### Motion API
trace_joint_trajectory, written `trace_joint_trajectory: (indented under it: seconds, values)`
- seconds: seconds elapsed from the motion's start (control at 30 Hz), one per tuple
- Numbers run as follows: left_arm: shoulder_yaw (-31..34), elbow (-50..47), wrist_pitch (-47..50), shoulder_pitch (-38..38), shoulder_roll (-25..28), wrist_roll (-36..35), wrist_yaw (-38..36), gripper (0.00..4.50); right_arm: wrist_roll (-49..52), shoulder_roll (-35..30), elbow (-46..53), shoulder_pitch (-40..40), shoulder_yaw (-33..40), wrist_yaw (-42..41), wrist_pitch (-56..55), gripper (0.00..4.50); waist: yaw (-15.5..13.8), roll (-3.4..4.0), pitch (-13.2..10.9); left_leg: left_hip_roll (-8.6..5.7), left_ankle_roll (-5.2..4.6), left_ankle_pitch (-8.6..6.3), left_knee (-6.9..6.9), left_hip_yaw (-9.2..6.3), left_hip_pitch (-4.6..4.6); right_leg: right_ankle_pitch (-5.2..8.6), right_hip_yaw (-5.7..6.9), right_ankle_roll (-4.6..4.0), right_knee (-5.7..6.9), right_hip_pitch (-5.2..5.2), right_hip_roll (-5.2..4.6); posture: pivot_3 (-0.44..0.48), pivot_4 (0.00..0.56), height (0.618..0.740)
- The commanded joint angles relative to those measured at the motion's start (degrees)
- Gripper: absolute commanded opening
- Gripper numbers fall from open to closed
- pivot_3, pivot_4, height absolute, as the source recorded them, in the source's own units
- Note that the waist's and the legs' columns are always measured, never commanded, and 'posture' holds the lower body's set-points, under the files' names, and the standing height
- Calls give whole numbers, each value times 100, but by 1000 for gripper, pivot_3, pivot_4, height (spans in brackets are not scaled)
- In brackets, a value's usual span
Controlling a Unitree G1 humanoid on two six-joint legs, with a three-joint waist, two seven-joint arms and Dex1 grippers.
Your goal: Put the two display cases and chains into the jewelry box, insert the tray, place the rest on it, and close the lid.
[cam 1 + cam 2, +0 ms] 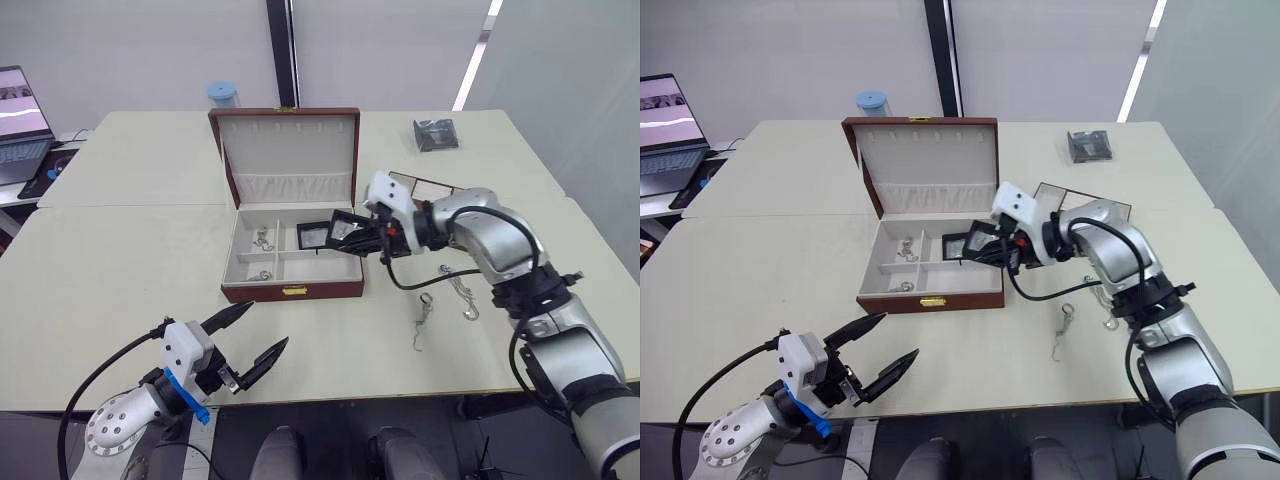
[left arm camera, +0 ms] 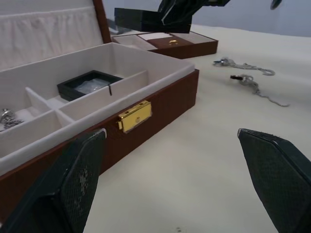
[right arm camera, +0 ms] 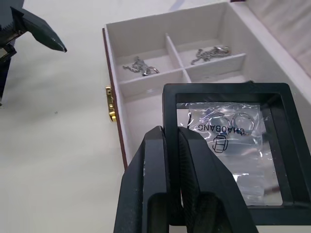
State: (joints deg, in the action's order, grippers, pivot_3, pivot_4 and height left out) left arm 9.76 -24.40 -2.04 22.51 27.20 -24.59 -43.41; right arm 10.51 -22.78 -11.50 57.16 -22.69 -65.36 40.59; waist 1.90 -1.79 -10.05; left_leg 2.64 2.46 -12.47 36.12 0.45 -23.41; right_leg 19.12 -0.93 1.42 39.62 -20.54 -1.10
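The jewelry box (image 1: 292,290) stands open mid-table, its lid (image 1: 287,155) upright behind. One display case (image 1: 313,235) lies in a back compartment. My right gripper (image 1: 366,241) is shut on the second display case (image 3: 233,150), holding it tilted above the box's right end. Two chains (image 3: 141,67) (image 3: 210,52) rest in the left compartments. Two more chains (image 1: 424,315) (image 1: 461,288) lie on the table right of the box. The tray (image 1: 428,189) sits behind my right arm. My left gripper (image 1: 248,335) hangs open near the front edge, left of the clasp.
A dark grey crinkled packet (image 1: 436,134) lies at the back right. A blue-lidded cup (image 1: 223,94) stands behind the lid. A laptop (image 1: 20,125) is at the far left. The table's front edge (image 1: 400,396) runs just this side of my left gripper.
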Motion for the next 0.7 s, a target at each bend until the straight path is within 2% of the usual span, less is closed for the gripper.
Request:
trace_joint_trajectory:
  seconds: [0.03, 0.27, 0.7]
  values:
    - [125, -392, -27, 265, -92, 83, 265, 4500, -121, 213, -335, 306, -111, -94, -323, 11, -12, 0, 0, -1, 0, 0, 0, 1, 0, 0, -1, 0, 0, 0, -1, 0, 150, 740]
    - [67, -796, -75, 737, -326, 303, 682, 4500, -357, 599, -1226, 579, -443, -562, -758, 11, -16, 0, 0, -3, 0, 0, 1, 0, -1, 0, 3, -1, -4, 1, -5, 0, 150, 740]
    - [-46, -1149, -24, 1047, -519, 467, 995, 4500, -681, 1017, -2333, 868, -452, -911, -1194, 11, -6, 3, -2, -1, 0, 0, -2, 1, -1, 3, 3, -6, -2, -3, -2, 0, 150, 740]
